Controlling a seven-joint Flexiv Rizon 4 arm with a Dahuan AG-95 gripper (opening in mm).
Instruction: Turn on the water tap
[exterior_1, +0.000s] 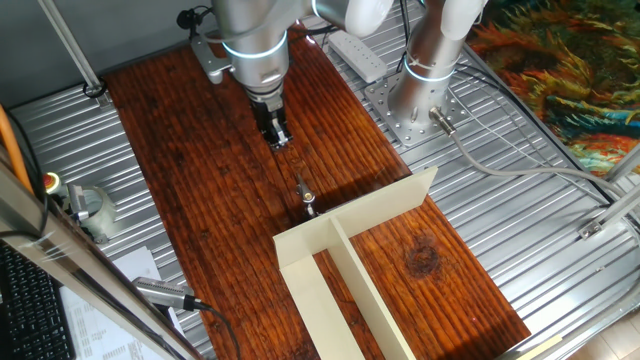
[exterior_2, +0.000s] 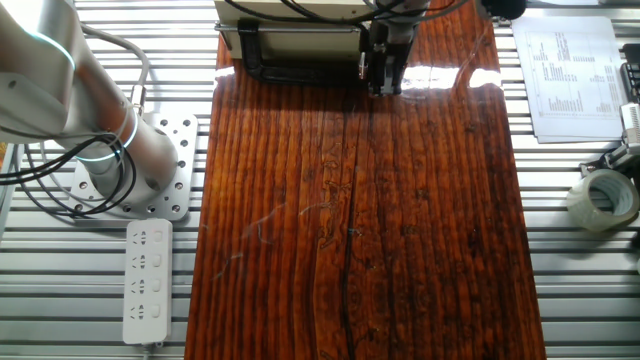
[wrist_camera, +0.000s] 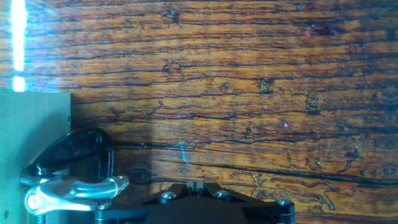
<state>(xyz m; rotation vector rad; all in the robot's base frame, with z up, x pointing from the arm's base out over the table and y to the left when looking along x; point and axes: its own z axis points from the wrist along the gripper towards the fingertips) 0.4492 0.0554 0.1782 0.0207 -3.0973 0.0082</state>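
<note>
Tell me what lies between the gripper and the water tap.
Only bare wooden tabletop separates the gripper from the water tap, clearest in one fixed view.

My working surface is a dark, strongly grained wooden board (exterior_1: 210, 190) laid on a ribbed aluminium table (exterior_1: 520, 230). Cream divider walls (exterior_1: 345, 260) stand at one end of the board. Off one long edge lie a white power strip (exterior_2: 147, 280) and, beyond the far corner, a colourful patterned cloth (exterior_1: 560, 70). Off the opposite edge I see a tape roll (exterior_2: 603, 200) and printed paper (exterior_2: 565, 75). Glare streaks the board's end (exterior_2: 440, 75).
</note>
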